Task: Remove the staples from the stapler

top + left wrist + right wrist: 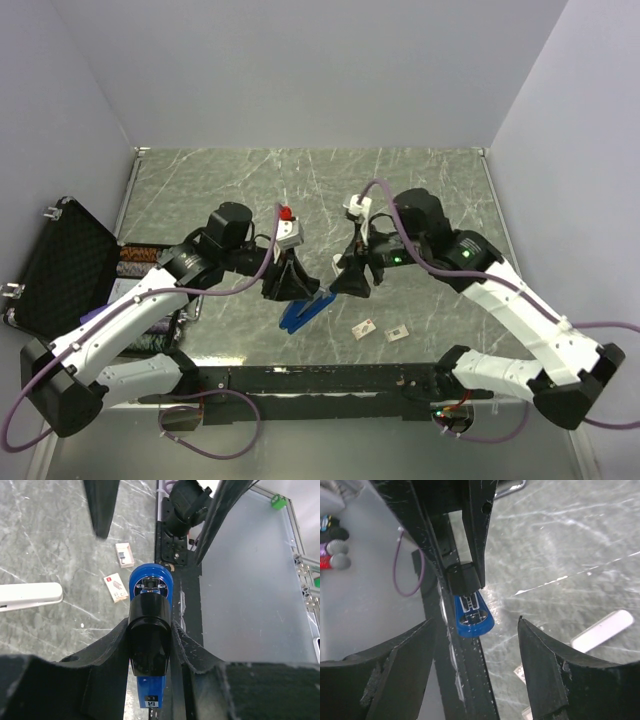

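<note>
While closed on stapler (pixel 305 312) at left gripper (pixel 290 288), holds it tilted above table (pixel 420 190), near its middle.
Shows right gripper (pixel 350 283) spread wide, facing glossy blue rounded nose; leaves open marbled surface beyond, smooth white bar (pixel 30 594) and two square cards (pixel 367 327) lying near.

A: Where is the stapler (pixel 305 312)?
B: Mid-table, between the left gripper's (pixel 289 293) fingers; the right gripper (pixel 350 284) stands just right of it.
A: And around it?
B: Two cards (pixel 366 327) lie on the table (pixel 200 190) to its right; a case (pixel 65 260) sits at the left edge.
</note>
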Controlling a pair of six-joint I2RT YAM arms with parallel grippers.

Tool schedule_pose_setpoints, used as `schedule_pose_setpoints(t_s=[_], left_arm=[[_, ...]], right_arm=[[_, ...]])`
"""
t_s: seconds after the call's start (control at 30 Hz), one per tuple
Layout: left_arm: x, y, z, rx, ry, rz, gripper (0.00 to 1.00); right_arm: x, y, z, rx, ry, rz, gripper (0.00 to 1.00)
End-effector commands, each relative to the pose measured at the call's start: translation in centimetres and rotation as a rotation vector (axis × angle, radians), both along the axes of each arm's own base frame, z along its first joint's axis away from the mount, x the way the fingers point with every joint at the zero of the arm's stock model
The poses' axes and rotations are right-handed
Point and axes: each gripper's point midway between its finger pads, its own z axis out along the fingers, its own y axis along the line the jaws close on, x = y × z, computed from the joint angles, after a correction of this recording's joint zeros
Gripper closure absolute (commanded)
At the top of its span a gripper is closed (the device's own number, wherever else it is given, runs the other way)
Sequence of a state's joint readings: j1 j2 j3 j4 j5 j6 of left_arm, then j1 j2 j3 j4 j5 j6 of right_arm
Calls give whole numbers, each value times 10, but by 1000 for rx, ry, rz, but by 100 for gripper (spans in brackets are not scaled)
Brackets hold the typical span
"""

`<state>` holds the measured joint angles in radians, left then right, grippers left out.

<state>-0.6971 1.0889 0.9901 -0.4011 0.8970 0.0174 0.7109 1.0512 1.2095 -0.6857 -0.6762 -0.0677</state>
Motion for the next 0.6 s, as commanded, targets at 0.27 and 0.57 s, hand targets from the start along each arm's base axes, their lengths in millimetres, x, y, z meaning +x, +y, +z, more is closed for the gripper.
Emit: schedule_pose_setpoints(t_s=[0.27,0.57], left_arm=[[-17,2,27,-123,-103,-91,99],[-24,3,33,-147,-109,-125,99]], right_arm=[[-18,23,3,-16,-8,162,29],[-23,30,-2,-13,4,192,30]])
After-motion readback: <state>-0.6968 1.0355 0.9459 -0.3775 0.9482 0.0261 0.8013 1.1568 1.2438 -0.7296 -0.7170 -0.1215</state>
